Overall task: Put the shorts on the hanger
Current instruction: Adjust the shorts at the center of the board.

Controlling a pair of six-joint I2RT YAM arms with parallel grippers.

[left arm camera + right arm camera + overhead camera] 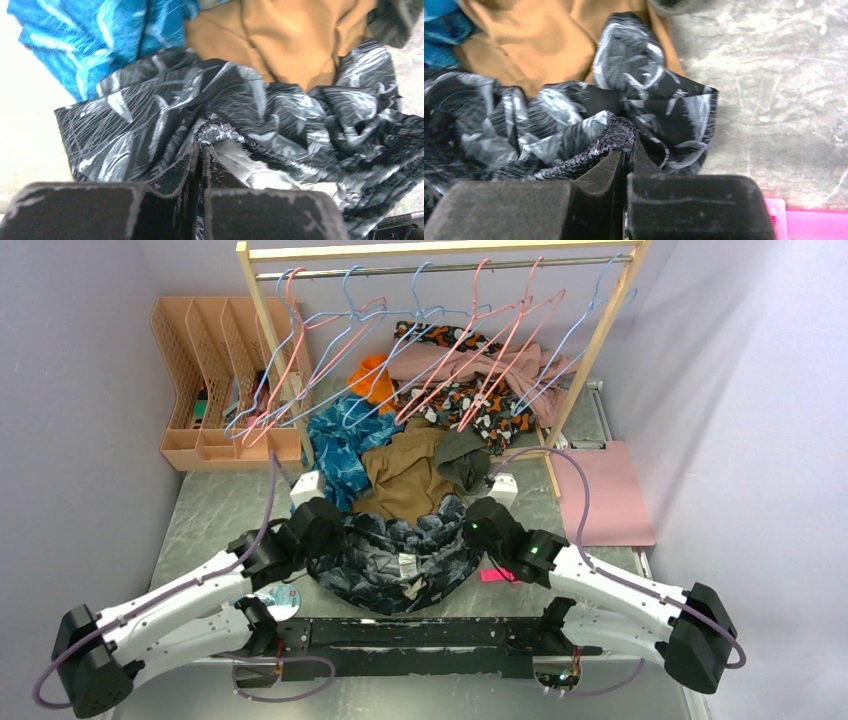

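I have the dark navy-black shorts with the pale grey leaf print (400, 560) bunched at the middle of the worktop's near edge, strung between both arms just ahead of their bases. From my left wrist camera, the left gripper (202, 147) has its jaws pinched together on a gathered bit of elastic waistband; from the right wrist camera, the right gripper (626, 150) is clamped the same way on the opposite end of the band. Overhead, the wrist housings cover both sets of fingers, so the grips only show up close. The far hem of the shorts overlaps a plain brown garment (405, 475), with a teal-blue patterned garment (340, 445) towards the left. Several thin light-blue wire hangers hang on the wooden rail (440, 252) along the far edge among pink wire hangers (480, 310); their lower bars cross over the clothes pile and I cannot sort one from another there. The left of my left wrist view is washed out white. A peach file organiser (200, 360) fills the far-left corner.
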